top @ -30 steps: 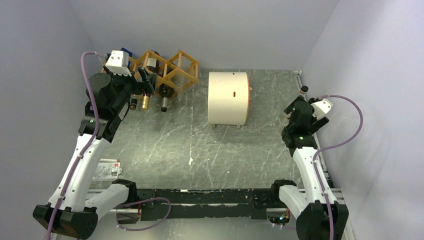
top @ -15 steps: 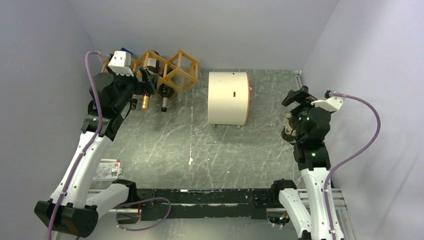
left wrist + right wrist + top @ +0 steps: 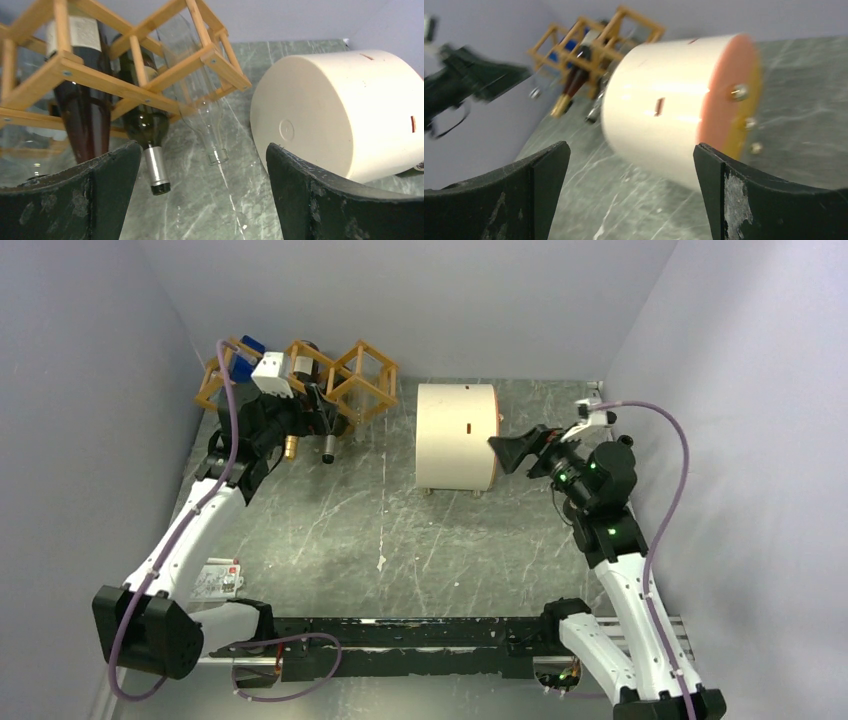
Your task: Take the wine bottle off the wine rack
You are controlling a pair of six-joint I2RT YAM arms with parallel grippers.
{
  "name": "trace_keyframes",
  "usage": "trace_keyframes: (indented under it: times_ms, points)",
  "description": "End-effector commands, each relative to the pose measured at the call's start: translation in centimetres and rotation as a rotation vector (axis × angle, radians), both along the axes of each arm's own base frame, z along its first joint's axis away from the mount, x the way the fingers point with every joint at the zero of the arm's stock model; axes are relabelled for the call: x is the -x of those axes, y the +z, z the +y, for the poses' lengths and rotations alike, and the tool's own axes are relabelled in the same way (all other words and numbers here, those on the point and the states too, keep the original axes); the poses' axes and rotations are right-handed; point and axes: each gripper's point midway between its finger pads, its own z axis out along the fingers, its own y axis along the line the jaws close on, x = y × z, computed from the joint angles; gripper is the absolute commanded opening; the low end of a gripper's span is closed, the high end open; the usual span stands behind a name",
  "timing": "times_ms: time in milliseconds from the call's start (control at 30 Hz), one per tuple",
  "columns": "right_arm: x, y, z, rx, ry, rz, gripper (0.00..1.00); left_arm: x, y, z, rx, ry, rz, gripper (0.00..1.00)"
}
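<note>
The wine rack (image 3: 368, 375), a honey-brown wooden lattice, stands at the table's back left. In the left wrist view the rack (image 3: 135, 75) holds a dark red labelled bottle (image 3: 82, 115), a green bottle with a silver-capped neck (image 3: 155, 165) and a clear glass bottle (image 3: 205, 125), necks pointing down and out. My left gripper (image 3: 322, 420) is open and empty just in front of these necks, its jaws wide apart (image 3: 202, 200). My right gripper (image 3: 515, 452) is open and empty, raised beside the cream drum, and faces the rack (image 3: 594, 40) from afar.
A cream cylindrical drum (image 3: 456, 436) lies on its side mid-table, between the rack and my right arm; it also fills the right wrist view (image 3: 664, 115). A white printed card (image 3: 215, 578) lies near the left arm's base. Grey walls close in left, back and right.
My left gripper has moved right and forward along the rack's front to the bottle necks. My right arm has risen and swung left, its gripper now pointing at the drum.
</note>
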Motion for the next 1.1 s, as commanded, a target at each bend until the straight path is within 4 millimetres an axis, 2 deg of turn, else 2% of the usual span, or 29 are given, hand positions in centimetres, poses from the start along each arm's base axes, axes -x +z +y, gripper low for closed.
trace_keyframes:
  times_ms: [0,133,267,500,667,933,1067]
  points:
    - [2.6,-0.1,5.8,-0.039,0.279,-0.007,1.0,-1.1,-0.3,-2.0,0.087,-0.079,-0.008,0.99]
    - [4.3,-1.2,10.6,-0.015,0.395,0.025,1.0,-1.8,-2.4,-2.5,0.115,-0.091,0.004,0.96]
    - [5.2,-1.7,12.6,-0.018,0.43,0.023,1.0,-2.2,-4.4,-3.0,0.191,-0.073,0.034,0.96]
    - [4.4,-2.9,11.9,0.029,0.368,0.037,1.0,-3.3,-8.0,-4.9,0.322,-0.1,0.166,0.96]
    - [4.4,-3.5,11.3,0.042,0.341,0.053,1.0,-4.9,-11.0,-5.9,0.318,-0.044,0.257,0.87]
    - [4.3,-4.0,11.0,0.06,0.327,0.062,1.0,-6.6,-13.0,-8.2,0.328,-0.041,0.288,0.79]
    - [3.9,-4.2,10.9,0.079,0.312,0.063,1.0,-7.1,-13.4,-8.9,0.328,-0.06,0.293,0.68]
